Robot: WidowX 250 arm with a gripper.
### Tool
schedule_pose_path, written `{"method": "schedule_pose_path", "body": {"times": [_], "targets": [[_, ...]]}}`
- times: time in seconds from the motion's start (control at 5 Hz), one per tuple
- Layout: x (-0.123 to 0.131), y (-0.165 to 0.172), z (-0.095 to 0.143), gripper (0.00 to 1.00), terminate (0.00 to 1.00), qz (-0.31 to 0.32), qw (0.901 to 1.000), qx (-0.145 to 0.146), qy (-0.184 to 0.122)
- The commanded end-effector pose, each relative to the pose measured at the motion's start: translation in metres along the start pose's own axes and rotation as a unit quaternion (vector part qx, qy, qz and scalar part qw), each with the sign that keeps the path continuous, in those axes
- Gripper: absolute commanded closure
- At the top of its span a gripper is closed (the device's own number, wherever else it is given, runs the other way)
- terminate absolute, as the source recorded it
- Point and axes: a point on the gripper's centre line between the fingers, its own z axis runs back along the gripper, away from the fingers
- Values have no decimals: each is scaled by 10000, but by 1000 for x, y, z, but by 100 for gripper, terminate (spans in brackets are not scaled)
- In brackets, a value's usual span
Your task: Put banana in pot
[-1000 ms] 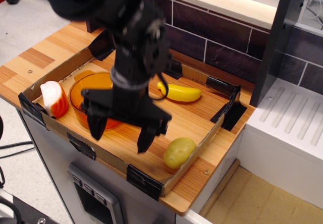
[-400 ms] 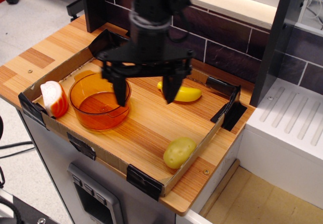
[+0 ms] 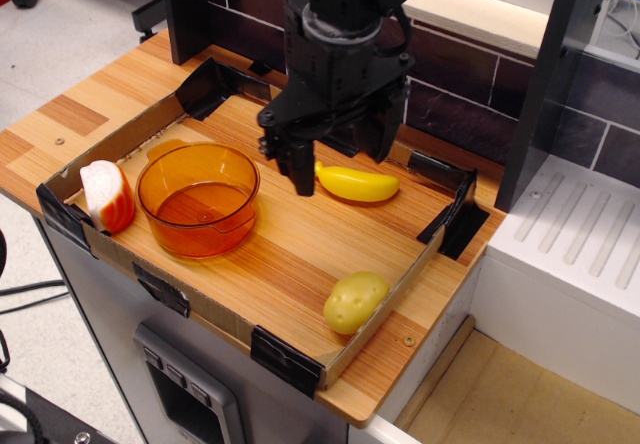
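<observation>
On the bench (image 3: 90,94) sits one shallow tray (image 3: 300,359) holding one banana (image 3: 358,184), one pot (image 3: 198,199), one potato-like lump (image 3: 355,301) and one striped piece (image 3: 107,195). The end effector (image 3: 340,164) hangs spread and empty over the banana's left end. Its far finger is partly hidden.

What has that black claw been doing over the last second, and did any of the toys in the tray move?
The black gripper travelled from over the round translucent orange pot at the tray's front back toward the tiled wall, and now hangs open over the small bright-yellow toy banana. It has grasped nothing. Banana, pot, white and orange striped piece and yellow-green potato lump stayed put.
</observation>
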Motion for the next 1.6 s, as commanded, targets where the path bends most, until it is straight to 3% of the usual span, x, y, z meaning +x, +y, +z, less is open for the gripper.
{"method": "schedule_pose_path", "body": {"times": [0.0,0.2,0.4,0.6,1.0,1.2,1.4], "targets": [[20,-18,-9,0,0,1455,9841,-770,-661],[25,-21,-21,0,0,1998,9738,-756,-784],[30,-26,-41,0,0,2313,9692,-496,-686],[31,-32,-49,0,0,2373,9678,-507,-669],[34,-36,-62,0,0,2394,9700,-132,-390],[32,-34,-66,100,0,2408,9700,1,-349],[32,-32,-70,100,0,2408,9701,96,-299]]}}
